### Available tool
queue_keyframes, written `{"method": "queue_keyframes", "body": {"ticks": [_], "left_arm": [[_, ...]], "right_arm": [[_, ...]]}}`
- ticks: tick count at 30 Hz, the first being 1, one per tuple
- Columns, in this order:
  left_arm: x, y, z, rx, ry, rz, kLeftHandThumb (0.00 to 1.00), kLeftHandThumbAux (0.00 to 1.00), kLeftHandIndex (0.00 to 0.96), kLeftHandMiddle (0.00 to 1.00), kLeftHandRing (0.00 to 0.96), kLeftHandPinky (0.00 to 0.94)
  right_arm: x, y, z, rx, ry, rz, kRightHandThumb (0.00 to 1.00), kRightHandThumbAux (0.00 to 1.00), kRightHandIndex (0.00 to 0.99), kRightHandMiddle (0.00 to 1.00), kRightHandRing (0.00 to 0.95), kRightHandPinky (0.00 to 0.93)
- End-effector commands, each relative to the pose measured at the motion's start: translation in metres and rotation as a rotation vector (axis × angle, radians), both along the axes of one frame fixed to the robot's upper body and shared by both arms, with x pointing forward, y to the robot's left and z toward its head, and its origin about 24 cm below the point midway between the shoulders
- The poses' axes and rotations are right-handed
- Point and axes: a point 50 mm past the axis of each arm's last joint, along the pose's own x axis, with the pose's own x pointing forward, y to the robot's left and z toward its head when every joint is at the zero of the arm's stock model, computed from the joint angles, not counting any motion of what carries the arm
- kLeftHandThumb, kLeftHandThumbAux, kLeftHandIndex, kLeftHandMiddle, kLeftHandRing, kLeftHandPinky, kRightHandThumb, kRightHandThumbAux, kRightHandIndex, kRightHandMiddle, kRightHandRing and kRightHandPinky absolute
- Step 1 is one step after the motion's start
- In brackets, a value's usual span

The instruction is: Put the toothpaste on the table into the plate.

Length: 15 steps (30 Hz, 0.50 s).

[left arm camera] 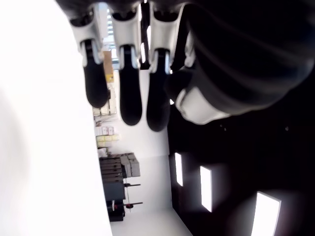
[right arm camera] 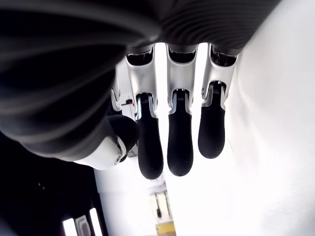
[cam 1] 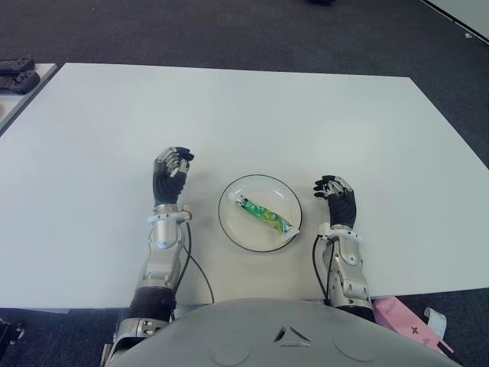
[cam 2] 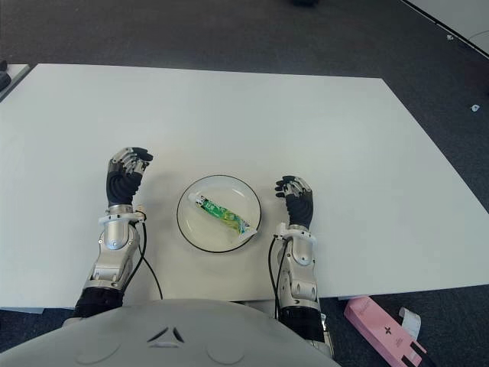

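Observation:
A green and white toothpaste tube (cam 1: 263, 215) lies slantwise inside the round white plate (cam 1: 235, 230), which sits near the front edge of the white table (cam 1: 252, 115). My left hand (cam 1: 172, 172) shows just left of the plate, its fingers (left arm camera: 130, 93) loosely bent and holding nothing. My right hand (cam 1: 336, 196) shows just right of the plate, its fingers (right arm camera: 179, 147) relaxed and likewise bare. Neither hand touches the plate or the tube.
A pink box (cam 1: 409, 321) lies on the dark floor beyond the table's front right corner. Black devices (cam 1: 17, 74) sit on a second surface at the far left. The table's far and side edges drop to dark carpet.

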Motion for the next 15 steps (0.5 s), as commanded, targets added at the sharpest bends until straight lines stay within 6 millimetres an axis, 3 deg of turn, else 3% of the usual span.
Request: {"method": "queue_keyframes", "body": {"ticks": [1, 15], "left_arm": [[0.002, -0.005, -0.009, -0.059, 0.022, -0.039, 0.691, 0.724, 0.428, 0.469, 0.465, 0.451], [-0.002, -0.009, -0.029, -0.128, 0.101, -0.113, 0.697, 0.722, 0.43, 0.489, 0.49, 0.49]], "right_arm": [[-0.009, 0.006, -0.019, 0.05, 0.102, -0.007, 0.709, 0.722, 0.43, 0.537, 0.523, 0.522], [-0.006, 0.004, -0.017, 0.032, 0.089, -0.003, 0.708, 0.721, 0.431, 0.539, 0.53, 0.53]]}}
